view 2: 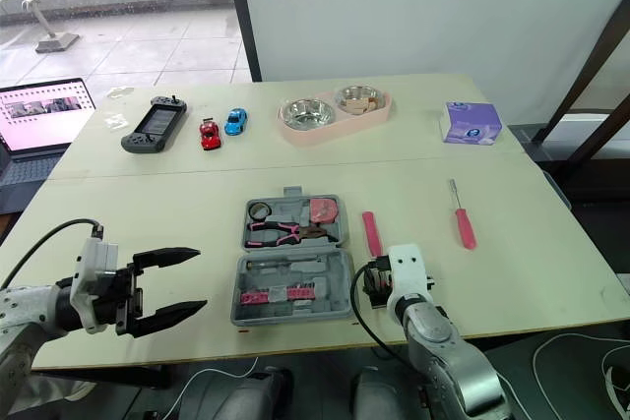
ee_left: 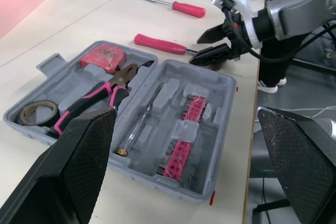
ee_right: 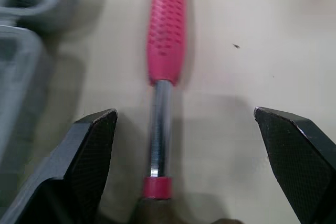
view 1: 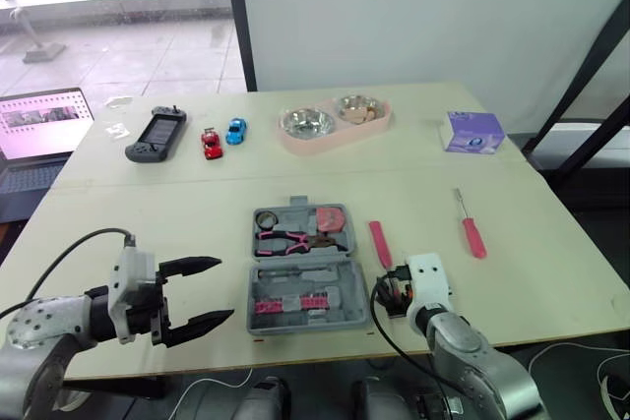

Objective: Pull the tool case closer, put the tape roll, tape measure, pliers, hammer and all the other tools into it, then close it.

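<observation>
Right pincer point(ee_left: 195, 51) hangs spread open astride the hammer's point(ee_right: 167, 19) steel shaft, at 3 o'clock of the open tool case point(view 1: 362, 292), seemingly lined up to clamp it. Left pincer point(view 1: 224, 289), also spread, hovers at 9 o'clock, probably to steady the case.

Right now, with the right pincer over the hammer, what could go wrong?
1. The right pincer stands open astride the bare metal shaft of the hammer, not its handle: it may slip or swing when lifted.
2. The tool case wall lies close beside it: the pincer could catch it.
</observation>
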